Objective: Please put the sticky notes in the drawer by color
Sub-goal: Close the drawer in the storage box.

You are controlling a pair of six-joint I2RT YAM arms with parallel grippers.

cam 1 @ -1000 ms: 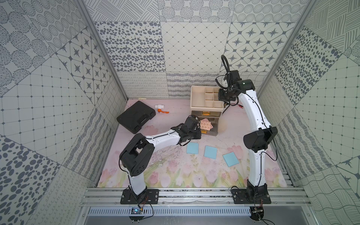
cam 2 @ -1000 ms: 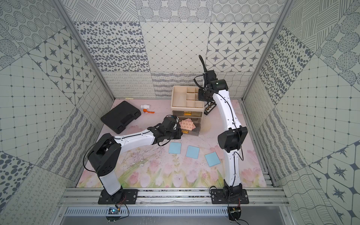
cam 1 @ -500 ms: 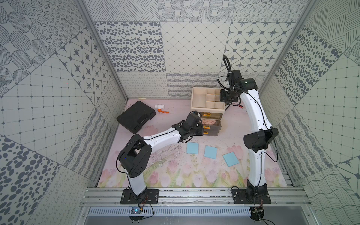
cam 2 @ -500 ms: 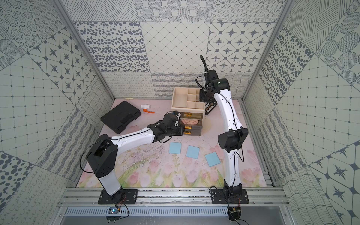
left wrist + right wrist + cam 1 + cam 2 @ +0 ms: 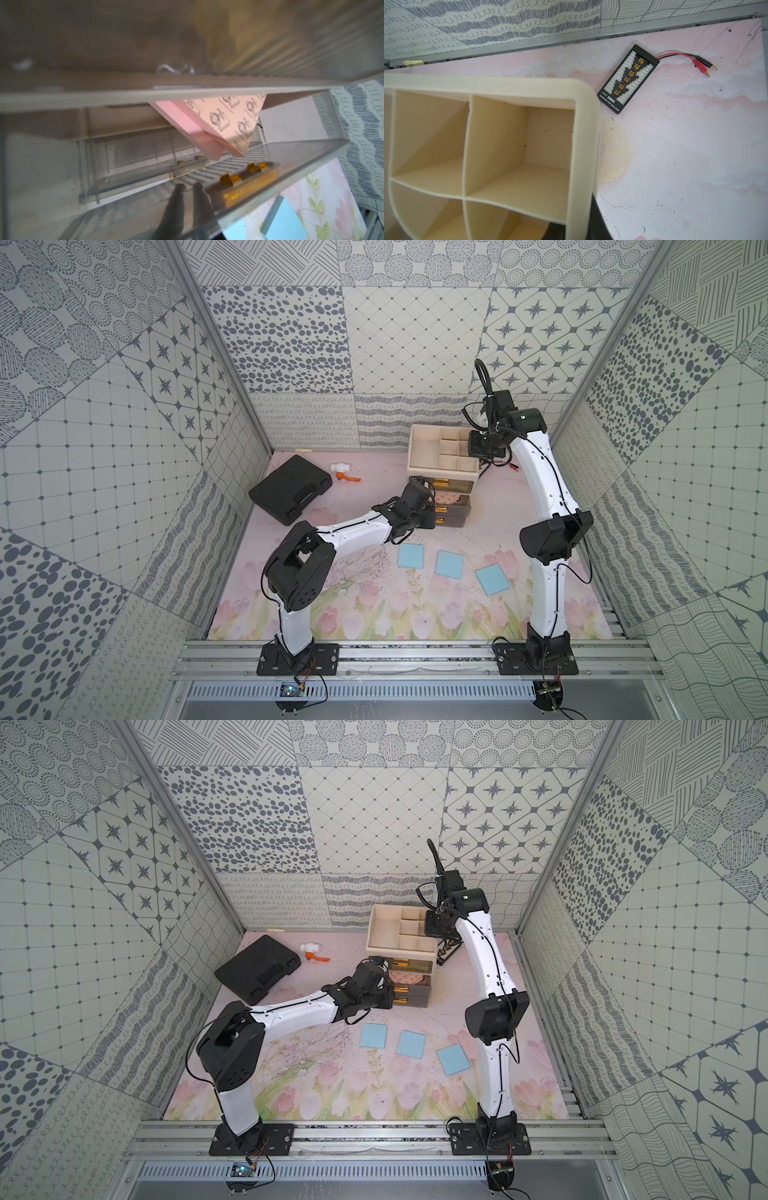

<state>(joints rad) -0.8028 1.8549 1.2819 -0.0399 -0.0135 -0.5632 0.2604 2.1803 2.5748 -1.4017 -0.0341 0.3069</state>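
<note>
Moved: the drawer [image 5: 452,512] with the pink sticky notes [image 5: 228,120] has slid most of the way in since a second ago, and the left gripper [image 5: 189,188] has followed it.
Left gripper: fingers [image 5: 178,194] nearly together with nothing between them, tips at the clear drawer front.
Right gripper [image 5: 482,448]: clamped on the side wall of the cream tray [image 5: 585,145].
Pink sticky notes: overlapped inside the drawer, corners toward its front; square, so no long axis.
Blue sticky notes [image 5: 410,556]: three flat on the mat [image 5: 374,614], in a row across it; the one nearest the right arm lies askew.
</note>
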